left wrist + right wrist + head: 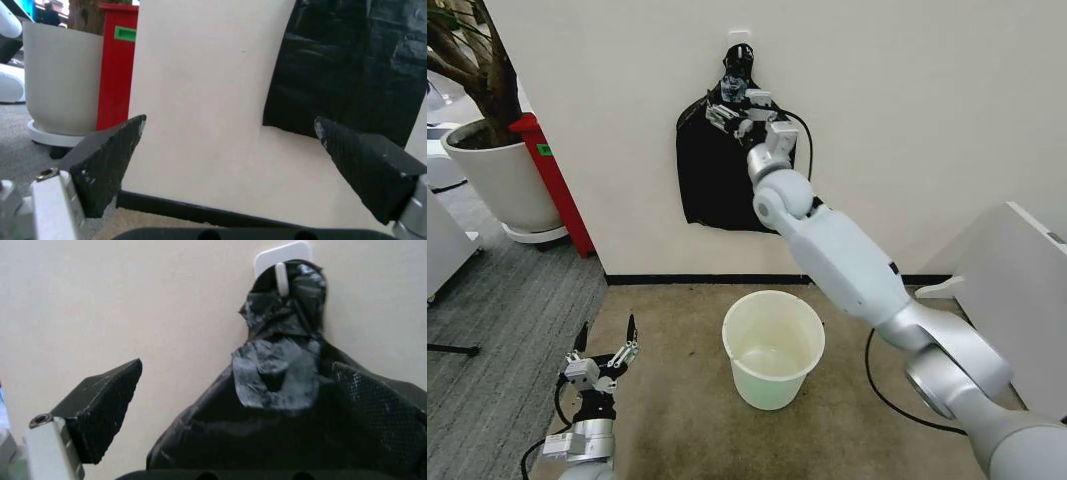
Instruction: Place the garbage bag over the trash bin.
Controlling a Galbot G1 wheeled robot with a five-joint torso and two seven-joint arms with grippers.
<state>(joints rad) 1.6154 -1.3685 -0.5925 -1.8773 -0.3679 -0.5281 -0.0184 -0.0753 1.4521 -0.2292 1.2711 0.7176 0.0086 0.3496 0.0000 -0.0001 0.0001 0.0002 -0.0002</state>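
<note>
Head view, items as they stand. Wall: one black bag bundle (pixel 717 175), flat and five-sided, knotted at its top and hung from a small white hook (pixel 739 38). Right end effector (pixel 732 108): raised to the wall just below the knot, fingers spread, nothing held. In the right wrist view the same bundle (pixel 280 440) lies straight ahead between the parted fingers (pixel 100 405), the hook (pixel 283 270) above it; whether the fingers touch the plastic I cannot tell.

Floor, brown carpet (pixel 677 420): one cream-white bin (pixel 773 348), upright, mouth open, nothing inside or over its rim, standing near the foot of the wall below the bundle. Left end effector (pixel 605 345): low above the floor, off to the bin's left and apart from it, fingers released and empty. The left wrist view looks past those fingers (pixel 107 165) to the wall, the bundle's lower corner (pixel 347 70), a white planter (pixel 60 85) and a red stand (pixel 117 65) beyond.

A loose single garbage bag: none to be made out; the hanging bundle appears to be the source.

Progress, as I judge it: early. No bag is drawn, opened or fitted. Left to do: pull one bag free, open it, settle it over the bin's rim.
</note>
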